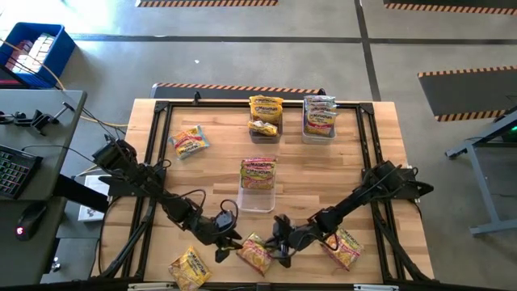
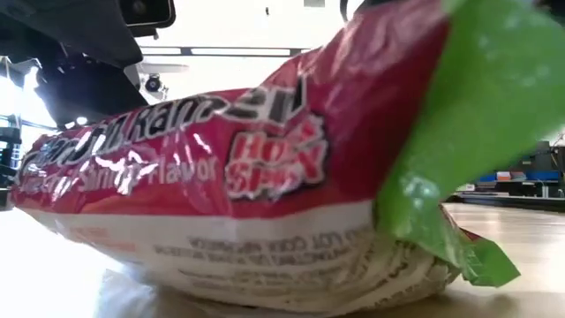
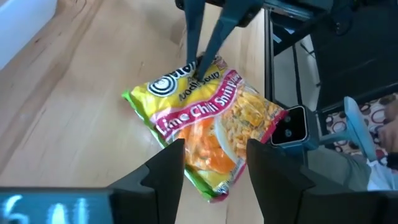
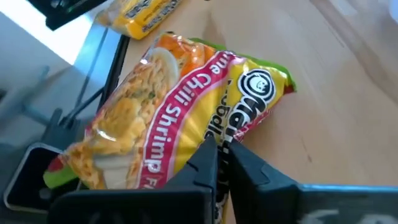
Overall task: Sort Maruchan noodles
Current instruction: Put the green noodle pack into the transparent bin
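I count three packets along the near edge of the table (image 1: 388, 162). The middle one, a crinkly yellow, pink and green packet (image 1: 256, 252), lies flat between my two grippers. My right gripper (image 1: 279, 240) has its jaws pinched nearly shut on that packet's edge (the right wrist view shows the thin dark fingers (image 4: 211, 163) meeting on the wrapper). My left gripper (image 1: 229, 245) sits just beside the same packet with its jaws partly open, holding nothing. To either side lie a yellow packet (image 1: 190, 267) at the near left corner and another pink-edged one (image 1: 342, 246) under my right arm.

Mid-table stands one clear, rectangular plastic bin (image 1: 257, 197) with packets resting in its far end. Farther off, a loose packet (image 1: 190, 141) lies on the bare wood at left. At the far edge I see two more bins: one (image 1: 265, 129) with yellow packets (image 1: 266, 107), one (image 1: 317, 132) with silvery-white ones (image 1: 320, 115).
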`<action>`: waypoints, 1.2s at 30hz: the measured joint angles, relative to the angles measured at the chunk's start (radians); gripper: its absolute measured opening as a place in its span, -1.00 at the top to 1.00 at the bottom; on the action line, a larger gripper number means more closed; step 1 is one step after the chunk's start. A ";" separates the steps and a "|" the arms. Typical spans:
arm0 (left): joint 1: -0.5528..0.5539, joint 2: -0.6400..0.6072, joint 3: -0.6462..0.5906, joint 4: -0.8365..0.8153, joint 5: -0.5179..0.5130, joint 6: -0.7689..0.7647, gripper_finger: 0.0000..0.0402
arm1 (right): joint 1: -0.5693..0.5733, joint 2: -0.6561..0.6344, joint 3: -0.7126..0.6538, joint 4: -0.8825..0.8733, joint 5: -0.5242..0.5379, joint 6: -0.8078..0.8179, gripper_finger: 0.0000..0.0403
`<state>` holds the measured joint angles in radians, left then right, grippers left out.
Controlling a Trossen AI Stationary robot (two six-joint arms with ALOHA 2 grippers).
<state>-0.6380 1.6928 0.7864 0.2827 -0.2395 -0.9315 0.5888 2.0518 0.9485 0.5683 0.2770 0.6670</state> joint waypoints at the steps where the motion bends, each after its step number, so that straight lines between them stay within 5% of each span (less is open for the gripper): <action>1: 0.000 0.000 0.000 -0.001 0.000 -0.004 0.20 | 0.000 0.001 -0.001 0.009 0.000 -0.036 0.95; 10: 0.003 0.022 0.001 0.002 0.006 -0.018 0.20 | 0.008 0.001 0.065 -0.013 0.040 -0.377 1.00; 18: 0.003 0.117 0.002 0.121 0.046 -0.023 0.20 | 0.045 0.001 0.234 -0.271 0.159 -0.610 1.00; 28: 0.003 0.182 0.001 0.254 0.018 0.095 0.24 | 0.055 0.000 0.271 -0.319 0.183 -0.630 1.00; 36: 0.002 0.182 0.001 0.259 -0.049 0.153 0.73 | 0.056 -0.007 0.271 -0.353 0.226 -0.560 1.00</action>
<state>-0.6365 1.8744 0.7872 0.5419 -0.2881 -0.7785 0.6452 2.0450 1.2200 0.2148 0.5031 0.1071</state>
